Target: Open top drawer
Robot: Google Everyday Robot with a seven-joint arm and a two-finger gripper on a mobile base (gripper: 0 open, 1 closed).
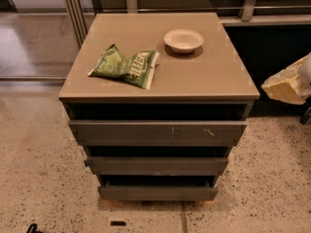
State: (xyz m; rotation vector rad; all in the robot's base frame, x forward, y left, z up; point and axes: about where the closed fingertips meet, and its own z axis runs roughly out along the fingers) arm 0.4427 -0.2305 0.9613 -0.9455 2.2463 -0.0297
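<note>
The top drawer (158,130) is the widest grey-brown flat front of the cabinet, with small pale scuffs right of centre. A dark gap runs between it and the cabinet top (204,79). No tray inside shows. My gripper (287,85) is a pale yellowish shape at the right edge of the camera view. It hangs beside the cabinet's right front corner, at about the height of the top, and is apart from the drawer.
A green chip bag (125,66) and a white bowl (183,40) lie on the cabinet top. Two narrower grey drawer fronts (156,165) (158,192) sit below. Speckled floor surrounds the cabinet. Metal rails and a dark panel stand behind.
</note>
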